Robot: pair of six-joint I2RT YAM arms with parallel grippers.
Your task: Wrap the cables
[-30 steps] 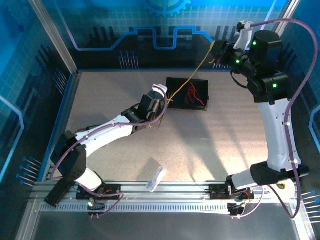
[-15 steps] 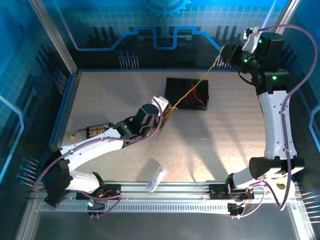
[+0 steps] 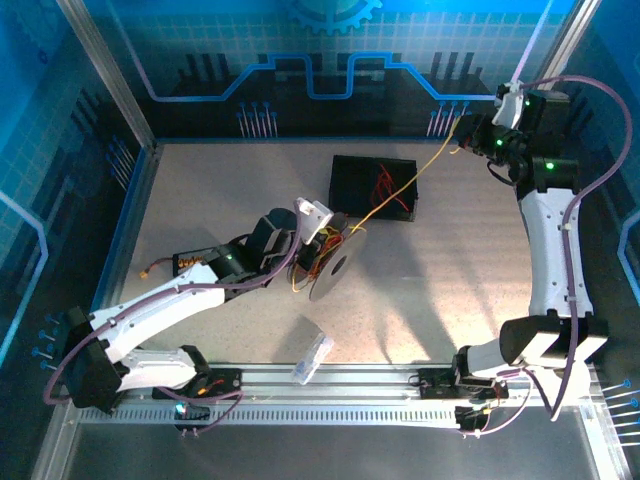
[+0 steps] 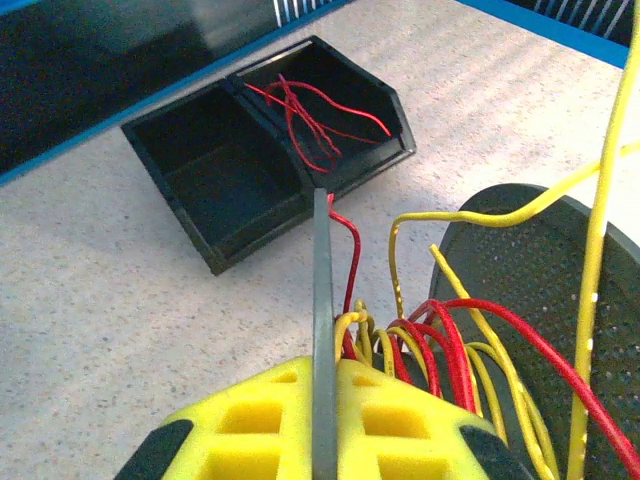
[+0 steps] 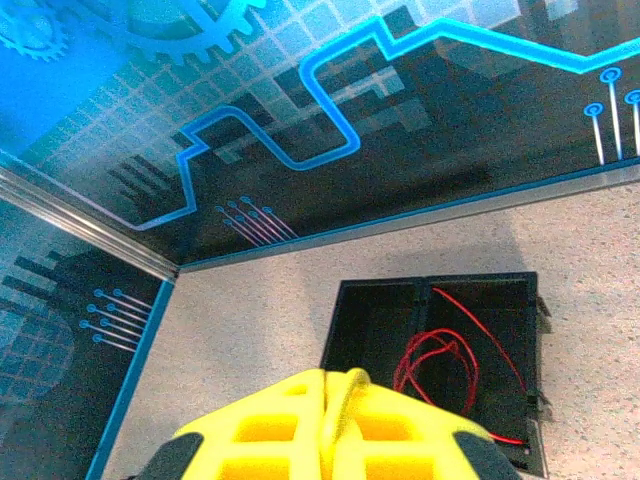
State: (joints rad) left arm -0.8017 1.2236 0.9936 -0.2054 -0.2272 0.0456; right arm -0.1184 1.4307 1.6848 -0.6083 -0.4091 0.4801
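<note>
the left fingers (image 4: 250, 420), clamped on the spool (image 3: 330, 275), have pulled back from the black bin (image 3: 350, 185) while the right fingers (image 5: 260, 430), pinching the yellow cable (image 3: 425, 172), retreat beyond it, likely feeding another wrap.

Left tool (image 4: 322, 378), right tool (image 5: 336, 388): closed.

Left arm (image 3: 150, 305) and right arm (image 3: 548, 250) were recorded as white-shelled, black at joints. Purple cables (image 3: 603, 110) were strung along both. Green lights (image 3: 547, 165) noted; jaws moulded yellow.
</note>
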